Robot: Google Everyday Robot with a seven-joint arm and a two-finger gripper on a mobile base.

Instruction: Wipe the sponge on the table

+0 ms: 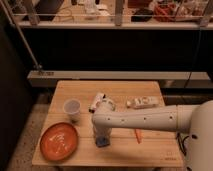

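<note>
The small blue sponge [103, 142] lies flat on the light wooden table [150, 152], near the front edge and left of the middle. My gripper [102, 136] points straight down onto it from above, part open around the sponge and hiding its top. The pale arm [150, 119] reaches in from the right, low across the tabletop.
An orange plate [59, 141] sits at the front left, with a clear cup [72, 109] just behind it. A red-and-white packet [96, 102] lies behind the gripper. A white packet [142, 103] is at the back right. A small orange stick [137, 135] lies under the arm.
</note>
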